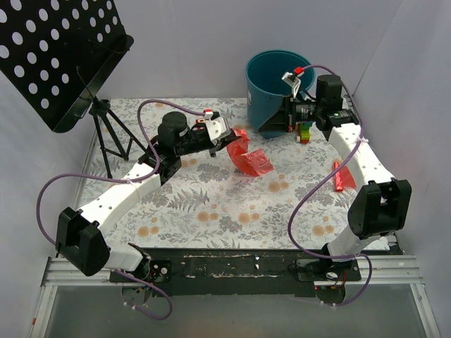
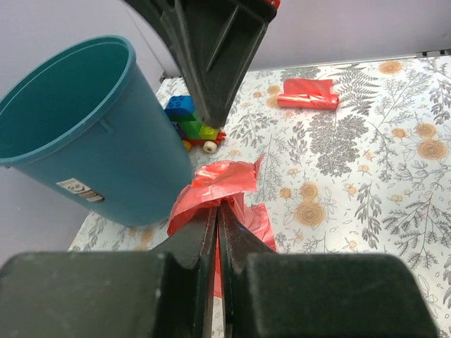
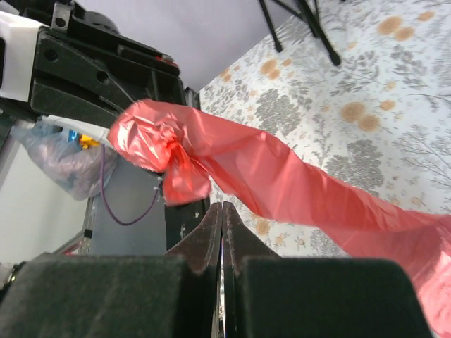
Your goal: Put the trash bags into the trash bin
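Observation:
A red-pink trash bag [image 1: 248, 159] hangs by one end above the floral table mat. My left gripper [image 1: 230, 144] is shut on that end, and the film bunches at its tips in the left wrist view [image 2: 218, 189]. The teal trash bin [image 1: 276, 79] stands upright at the back, also in the left wrist view [image 2: 77, 134]. My right gripper [image 1: 263, 129] is shut and empty, high beside the bin's front. In the right wrist view the bag [image 3: 296, 179] stretches across just beyond its tips [image 3: 223, 208]. A second, rolled bag [image 1: 343, 176] lies at the right, also seen from the left wrist [image 2: 308, 94].
A toy of coloured blocks on wheels [image 1: 304, 132] sits by the bin's right side, under my right wrist. A black perforated music stand [image 1: 56, 56] on a tripod [image 1: 107, 137] fills the back left corner. White walls close the table on three sides.

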### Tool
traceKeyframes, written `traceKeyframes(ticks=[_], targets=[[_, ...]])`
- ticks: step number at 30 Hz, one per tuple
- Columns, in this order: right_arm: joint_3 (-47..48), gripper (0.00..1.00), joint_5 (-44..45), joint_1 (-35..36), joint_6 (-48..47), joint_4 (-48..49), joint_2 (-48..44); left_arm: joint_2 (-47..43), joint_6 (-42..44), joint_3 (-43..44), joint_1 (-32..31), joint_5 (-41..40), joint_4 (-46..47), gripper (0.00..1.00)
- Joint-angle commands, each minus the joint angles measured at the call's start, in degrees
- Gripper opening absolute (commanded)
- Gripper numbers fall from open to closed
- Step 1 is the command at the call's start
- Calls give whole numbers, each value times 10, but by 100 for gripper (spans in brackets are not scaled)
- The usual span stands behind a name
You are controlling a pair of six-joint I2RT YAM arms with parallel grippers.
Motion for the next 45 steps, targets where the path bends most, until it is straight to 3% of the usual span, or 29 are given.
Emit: traceKeyframes(ticks=[1,4,5,6,8,9,14,18,21,22,24,25,35,45], targets=[[-4,1,0,-18,2,12,-19,-34,-2,-10,10,-10,-12,0],[-1,1,7,-16,13,16,-20,-33,-11,-10,10,1,-4,0],[5,15,7,-15,16,16,-19,-32,-12,-9,10,10,-1,0],[13,38,6,-9,16,13,-16,-28,-12,-10,10,18,3,0],[31,73,-1,4,18,12,-5,-24,-1,-9,10,40,9,0],[37,80,0,12,17,11,1,-21,6,-10,10,48,14,0],[54,81,-8,51,15,22,21,-4,34,5,10,74,18,0],[50,79,-2,70,4,22,24,8,34,19,10,88,17,0],[48,71,1,72,1,23,27,11,26,21,9,85,21,0],[47,60,0,72,0,25,28,13,23,20,9,85,22,0],[45,16,12,72,-6,18,28,11,15,19,9,78,23,0],[44,3,26,70,-16,9,24,10,10,17,10,70,25,0],[12,1,43,16,-11,-6,3,-40,-15,-24,18,-1,18,0],[13,1,22,2,30,16,10,-28,-47,-24,19,12,27,0]])
